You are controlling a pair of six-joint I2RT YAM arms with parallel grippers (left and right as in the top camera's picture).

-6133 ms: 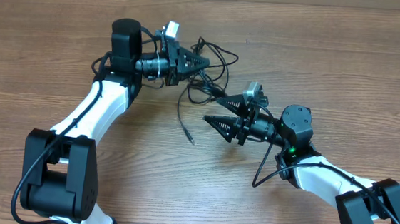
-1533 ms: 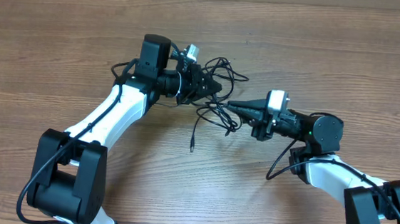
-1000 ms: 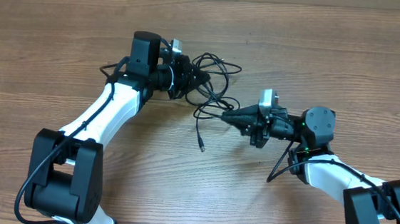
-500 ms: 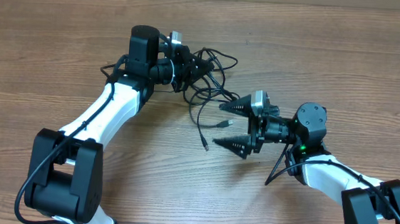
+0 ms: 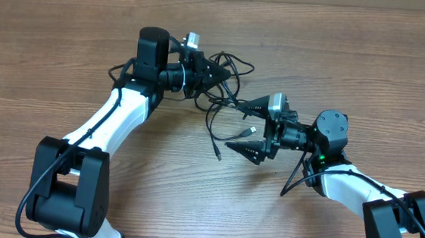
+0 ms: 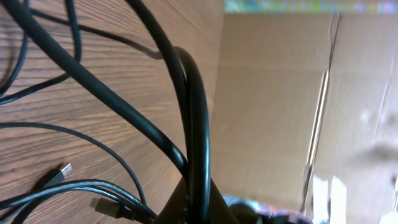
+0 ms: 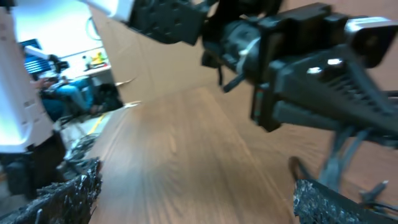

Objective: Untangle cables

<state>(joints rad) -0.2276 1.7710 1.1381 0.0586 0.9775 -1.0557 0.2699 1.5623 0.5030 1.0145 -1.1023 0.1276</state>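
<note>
Pinching the cables (image 5: 225, 80), left gripper (image 5: 216, 68) clamped; right gripper (image 5: 244, 127) agape.

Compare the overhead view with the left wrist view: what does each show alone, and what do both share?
Only the overhead view shows the right end effector, open, near the cables. Only the left wrist view shows a cardboard wall beyond the table's edge. Both show the black cables, gripped by the shut left end effector, and the wooden table.
</note>
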